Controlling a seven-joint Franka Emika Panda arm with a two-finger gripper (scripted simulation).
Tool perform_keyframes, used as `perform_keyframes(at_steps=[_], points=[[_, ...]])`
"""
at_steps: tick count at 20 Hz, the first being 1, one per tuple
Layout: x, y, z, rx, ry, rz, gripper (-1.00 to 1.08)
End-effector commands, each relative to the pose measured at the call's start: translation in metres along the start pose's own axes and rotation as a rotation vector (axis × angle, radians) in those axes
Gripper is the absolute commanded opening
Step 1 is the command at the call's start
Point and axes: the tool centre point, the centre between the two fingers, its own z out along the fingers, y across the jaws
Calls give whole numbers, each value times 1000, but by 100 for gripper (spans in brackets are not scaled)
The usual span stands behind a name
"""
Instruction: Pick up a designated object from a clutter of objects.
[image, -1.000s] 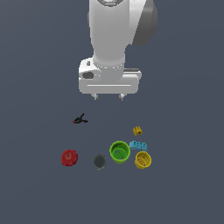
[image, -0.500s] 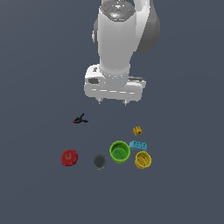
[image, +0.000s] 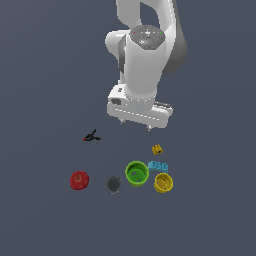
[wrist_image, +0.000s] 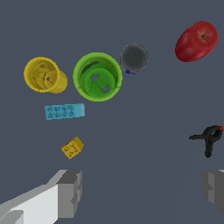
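The small mustard-yellow block with dark holes (image: 157, 149) lies on the dark floor, just behind the light-blue brick (image: 158, 166). In the wrist view the block (wrist_image: 72, 148) lies close to one finger (wrist_image: 70, 192). My gripper (image: 137, 127) hangs open and empty above the floor, slightly to the exterior view's left of the block and behind it. The clutter also holds a green cup (image: 136, 173), a yellow cup (image: 163, 183), a dark grey disc (image: 113, 185), a red round item (image: 79, 180) and a black-and-red clamp (image: 91, 136).
The white arm body (image: 145, 65) rises behind the clutter. The dark grey floor (image: 45, 75) stretches around the items. In the wrist view the clamp (wrist_image: 208, 138) lies near the other finger (wrist_image: 213, 187).
The arm has swung toward the exterior view's right and come lower, bringing the gripper nearer the yellow block. The objects have not moved.
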Motion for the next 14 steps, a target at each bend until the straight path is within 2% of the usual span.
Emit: perform_keyframes(at_steps=[1, 14], points=[[0, -8, 9, 2, 3, 53, 100], [-7, -45, 56, 14, 15, 322, 100]])
